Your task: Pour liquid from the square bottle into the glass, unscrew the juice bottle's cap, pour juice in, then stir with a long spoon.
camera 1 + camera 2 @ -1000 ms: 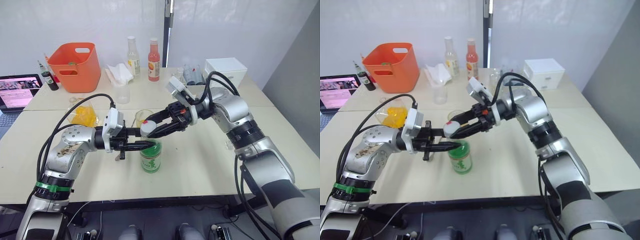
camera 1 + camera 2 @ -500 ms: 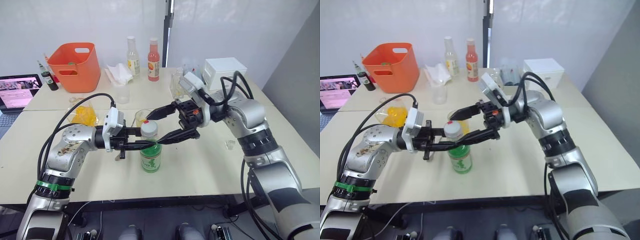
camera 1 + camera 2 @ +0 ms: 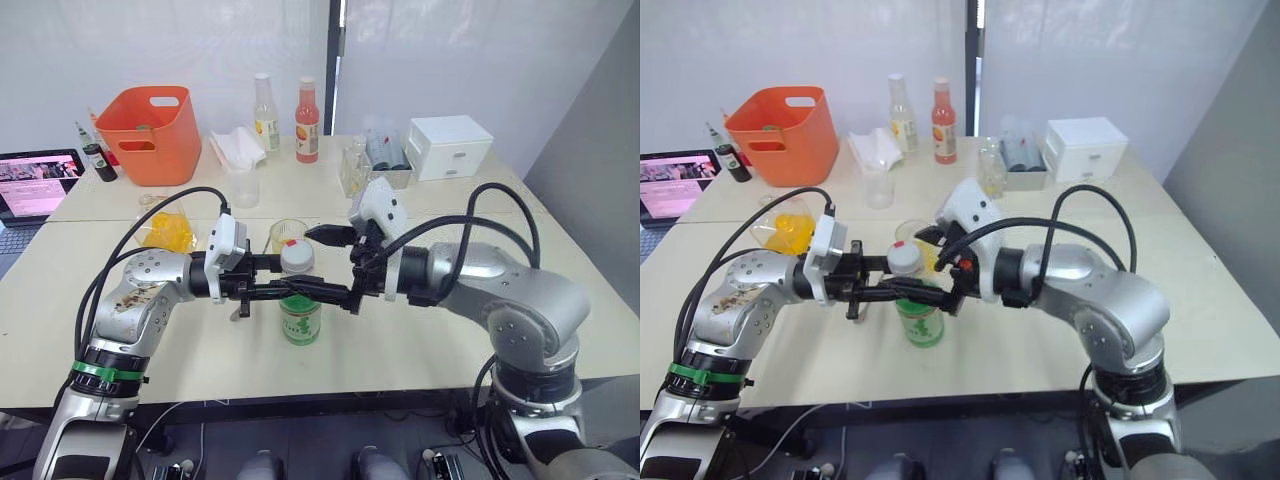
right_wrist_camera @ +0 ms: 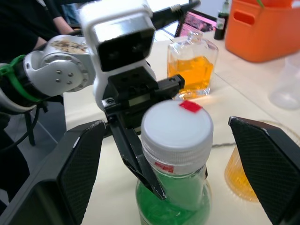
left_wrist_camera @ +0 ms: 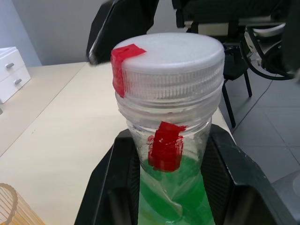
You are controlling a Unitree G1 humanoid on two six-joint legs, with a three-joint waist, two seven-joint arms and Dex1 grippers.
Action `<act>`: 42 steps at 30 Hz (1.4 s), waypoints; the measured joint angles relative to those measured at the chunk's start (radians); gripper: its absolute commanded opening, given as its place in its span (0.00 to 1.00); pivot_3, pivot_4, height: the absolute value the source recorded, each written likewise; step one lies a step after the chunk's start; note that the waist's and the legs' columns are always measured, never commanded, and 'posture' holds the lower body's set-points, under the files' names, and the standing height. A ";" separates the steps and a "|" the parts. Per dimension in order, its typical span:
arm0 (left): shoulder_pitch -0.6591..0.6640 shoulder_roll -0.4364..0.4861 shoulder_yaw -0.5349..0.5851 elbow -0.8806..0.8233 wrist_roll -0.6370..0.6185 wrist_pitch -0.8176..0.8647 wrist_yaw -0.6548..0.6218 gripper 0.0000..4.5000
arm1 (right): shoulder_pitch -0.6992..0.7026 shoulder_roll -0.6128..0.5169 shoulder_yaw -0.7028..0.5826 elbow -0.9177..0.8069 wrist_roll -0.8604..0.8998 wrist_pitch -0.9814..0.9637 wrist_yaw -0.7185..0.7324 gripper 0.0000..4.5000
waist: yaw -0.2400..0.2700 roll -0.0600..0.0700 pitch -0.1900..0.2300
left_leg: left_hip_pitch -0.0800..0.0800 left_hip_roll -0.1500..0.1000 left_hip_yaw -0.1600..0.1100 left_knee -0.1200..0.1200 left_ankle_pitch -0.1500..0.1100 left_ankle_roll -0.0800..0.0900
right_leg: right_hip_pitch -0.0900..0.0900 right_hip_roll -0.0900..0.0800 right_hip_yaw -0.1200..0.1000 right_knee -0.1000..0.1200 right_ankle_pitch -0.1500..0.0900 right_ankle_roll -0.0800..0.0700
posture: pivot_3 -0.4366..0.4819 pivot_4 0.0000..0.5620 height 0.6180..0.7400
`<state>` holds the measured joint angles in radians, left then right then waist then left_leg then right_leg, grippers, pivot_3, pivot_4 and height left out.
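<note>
The juice bottle, green inside, stands upright at the table's front middle with its white, red-taped cap on. My left gripper is shut on the bottle's neck just under the cap. My right gripper is open, one finger above and behind the cap and one low in front, both clear of the cap. The glass holds yellow liquid just behind the bottle. The square bottle of orange liquid sits further left. The long spoon lies partly hidden behind my left gripper.
An orange basket, two slim bottles, a cloudy plastic cup, crumpled tissue and a white drawer box line the back. A laptop sits at far left.
My right gripper let go of the cap and opened wide. Its arm dropped and swung to come at the bottle from the right. The left gripper and bottle stayed put.
</note>
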<state>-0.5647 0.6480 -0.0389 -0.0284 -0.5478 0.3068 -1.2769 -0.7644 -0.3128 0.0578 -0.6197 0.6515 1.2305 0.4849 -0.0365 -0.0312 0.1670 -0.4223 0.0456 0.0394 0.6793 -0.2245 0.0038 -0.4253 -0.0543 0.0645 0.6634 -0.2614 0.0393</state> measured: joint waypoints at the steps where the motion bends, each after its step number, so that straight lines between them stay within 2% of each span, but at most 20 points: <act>1: 0.000 0.000 0.000 0.000 0.000 0.000 0.000 0.31 | 0.000 0.015 -0.002 -0.003 0.000 0.012 -0.024 0.99 | 0.000 0.000 0.000 | 0.000 0.000 0.000 0.000 0.000 0.000 | 0.000 0.000 0.000 0.000 0.000 0.000 | 0.48 0.27 0.79; 5: -0.001 0.000 0.000 0.002 0.000 -0.001 -0.001 0.31 | 0.001 0.050 -0.006 -0.020 -0.001 0.046 -0.117 0.99 | -0.001 0.000 0.000 | 0.000 0.000 0.000 0.000 0.000 0.000 | 0.000 0.000 0.000 0.000 0.000 0.000 | 0.48 0.27 0.79; 10: -0.005 0.000 -0.001 0.008 0.000 -0.001 -0.004 0.31 | 0.001 0.055 -0.012 -0.020 0.002 0.050 -0.158 0.99 | -0.003 0.000 0.000 | 0.000 0.000 0.000 0.000 0.000 0.000 | 0.000 0.000 0.000 0.000 0.000 0.000 | 0.48 0.27 0.79; 13: -0.008 0.000 -0.002 0.013 0.000 -0.001 -0.006 0.31 | 0.001 0.056 -0.011 -0.020 0.016 0.050 -0.163 0.82 | -0.003 0.000 0.000 | 0.000 0.000 0.000 0.000 0.000 0.000 | 0.000 0.000 0.000 -0.001 0.000 0.000 | 0.48 0.27 0.79; 19: -0.014 0.000 -0.005 0.021 0.000 -0.001 -0.009 0.31 | 0.001 0.056 0.001 -0.031 0.044 0.051 -0.162 0.39 | -0.004 0.000 0.000 | 0.000 0.000 0.000 0.000 0.000 0.000 | 0.000 0.000 0.000 -0.001 0.000 0.000 | 0.48 0.27 0.79; 26: -0.014 0.000 -0.004 0.021 0.000 -0.001 -0.009 0.31 | 0.007 0.041 0.011 -0.016 0.042 0.014 -0.140 0.38 | -0.004 0.000 0.000 | 0.000 0.000 0.000 0.000 0.000 0.000 | 0.000 0.000 0.000 -0.001 0.000 0.000 | 0.48 0.27 0.79; 30: -0.013 0.000 -0.008 0.017 0.000 -0.001 -0.009 0.31 | 0.018 -0.037 0.044 0.061 0.038 -0.129 0.017 0.38 | -0.004 0.000 0.000 | 0.000 0.000 0.000 0.000 0.000 0.000 | 0.001 0.000 0.000 -0.001 0.000 0.000 | 0.48 0.27 0.79; 33: -0.013 0.000 -0.020 0.002 0.003 -0.005 -0.016 0.31 | -0.006 -0.129 0.078 0.218 0.029 -0.300 0.279 0.38 | -0.004 0.000 0.000 | 0.002 0.000 0.000 0.000 0.000 0.000 | 0.003 0.001 0.000 -0.002 0.000 0.000 | 0.48 0.27 0.79; 36: -0.017 0.003 -0.023 0.002 0.007 -0.009 -0.021 0.31 | -0.133 -0.173 0.146 0.477 -0.005 -0.437 0.573 0.38 | -0.009 0.000 0.000 | 0.003 0.001 0.001 0.000 0.000 0.000 | 0.003 0.002 0.000 -0.002 0.000 0.000 | 0.48 0.27 0.79; 42: -0.013 0.006 -0.016 -0.004 0.004 -0.008 -0.022 0.31 | -0.412 -0.145 0.294 0.927 -0.126 -0.624 0.999 0.38 | -0.006 0.000 0.000 | 0.002 0.002 0.001 -0.001 0.000 0.000 | 0.001 0.003 0.000 -0.002 0.000 -0.001 | 0.48 0.27 0.79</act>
<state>-0.5776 0.6545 -0.0554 -0.0327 -0.5442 0.2988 -1.2992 -1.1760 -0.4577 0.3513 0.3070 0.5259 0.6069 1.4842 -0.0424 -0.0311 0.1670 -0.4205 0.0480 0.0402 0.6780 -0.2246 0.0040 -0.4241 -0.0510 0.0648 0.6618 -0.2618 0.0388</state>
